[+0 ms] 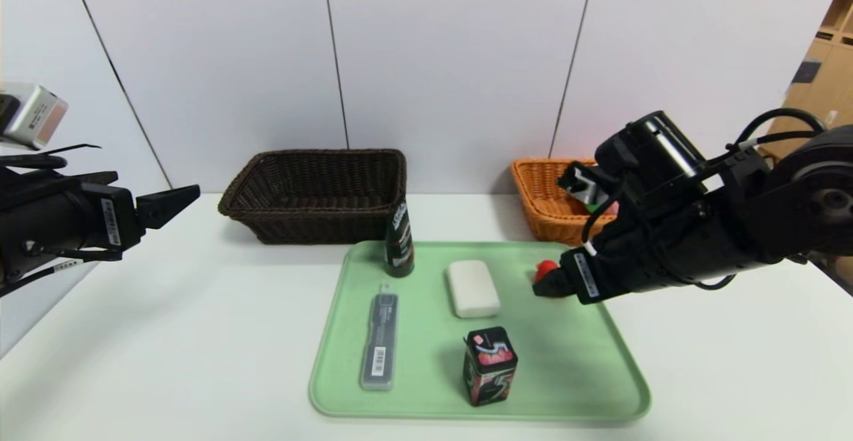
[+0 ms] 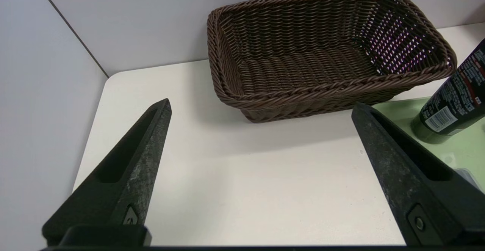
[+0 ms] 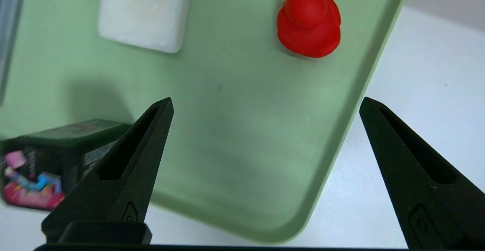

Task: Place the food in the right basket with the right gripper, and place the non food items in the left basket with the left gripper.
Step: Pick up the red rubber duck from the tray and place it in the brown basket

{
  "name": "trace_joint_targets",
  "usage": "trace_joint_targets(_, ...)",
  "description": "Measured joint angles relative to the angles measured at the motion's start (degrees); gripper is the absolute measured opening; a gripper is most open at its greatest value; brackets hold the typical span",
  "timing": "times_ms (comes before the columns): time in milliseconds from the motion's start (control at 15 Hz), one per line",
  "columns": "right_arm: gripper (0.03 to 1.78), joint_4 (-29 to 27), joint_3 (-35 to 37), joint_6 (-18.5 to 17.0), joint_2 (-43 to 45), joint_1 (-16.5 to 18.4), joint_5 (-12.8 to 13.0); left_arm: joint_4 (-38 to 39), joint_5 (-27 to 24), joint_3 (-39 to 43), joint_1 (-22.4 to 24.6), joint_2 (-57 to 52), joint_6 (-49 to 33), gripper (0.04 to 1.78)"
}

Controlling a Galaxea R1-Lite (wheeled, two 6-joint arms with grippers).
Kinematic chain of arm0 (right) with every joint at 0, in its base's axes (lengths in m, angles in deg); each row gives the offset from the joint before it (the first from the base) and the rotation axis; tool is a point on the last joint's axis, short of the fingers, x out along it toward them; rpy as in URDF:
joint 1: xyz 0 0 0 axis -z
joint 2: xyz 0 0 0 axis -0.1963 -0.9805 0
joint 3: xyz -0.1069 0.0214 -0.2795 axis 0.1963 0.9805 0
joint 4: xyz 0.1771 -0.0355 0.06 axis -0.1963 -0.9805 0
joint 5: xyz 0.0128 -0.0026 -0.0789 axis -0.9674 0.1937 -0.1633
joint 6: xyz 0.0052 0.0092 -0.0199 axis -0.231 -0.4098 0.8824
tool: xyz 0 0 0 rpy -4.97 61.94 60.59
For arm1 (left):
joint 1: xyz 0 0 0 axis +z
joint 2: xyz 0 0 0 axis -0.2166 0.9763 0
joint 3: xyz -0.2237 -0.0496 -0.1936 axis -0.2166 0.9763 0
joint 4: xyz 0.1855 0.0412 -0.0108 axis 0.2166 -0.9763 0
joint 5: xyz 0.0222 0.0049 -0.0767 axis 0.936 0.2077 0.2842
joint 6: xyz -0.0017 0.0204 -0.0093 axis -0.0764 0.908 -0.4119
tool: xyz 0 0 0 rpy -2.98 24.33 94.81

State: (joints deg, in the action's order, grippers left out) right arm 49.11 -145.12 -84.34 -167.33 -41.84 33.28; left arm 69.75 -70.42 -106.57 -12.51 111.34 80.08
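Right gripper (image 3: 265, 167) wide open above tray (image 3: 341, 129), duck (image 3: 307, 21) ahead; risks grabbing non-food instead of gum box (image 3: 57, 163).

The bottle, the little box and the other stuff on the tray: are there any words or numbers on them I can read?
Only a large "5" on the little box can be read.
Dark bottle: white and red print, too blurred; a barcode label shows in the left wrist view.
Little box: bright pictures and a large "5", other letters too small.
Flat grey case: a barcode, digits too small.
White bar and red duck: no text.

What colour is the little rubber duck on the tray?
Red rubber duck with an orange beak; clearest in the right wrist view.
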Motion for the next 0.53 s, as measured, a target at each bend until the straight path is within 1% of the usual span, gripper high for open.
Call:
trace_joint_targets(67, 1.69, 1.22, 0.0, -0.01, -1.21, 0.5, 0.55, 0.0, 0.0, 0.16, 0.0, 0.02, 0.05, 1.69)
trace_joint_targets(200, 1.69, 3.32, 0.0, -0.09, -3.41, 1.74, 0.77, 0.0, 0.05, 0.44, 0.0, 0.07, -0.01, 1.69)
trace_joint_targets(467, 1.69, 8.17, -0.02, -0.33, -7.44, 3.18, 0.8, 0.02, 0.09, 0.88, 0.0, 0.16, -0.04, 1.69)
trace_joint_targets(533, 1.69, 8.66, -0.04, -0.48, -8.02, 3.25, 0.74, 0.0, 0.11, 0.93, 0.0, 0.18, -0.09, 1.69)
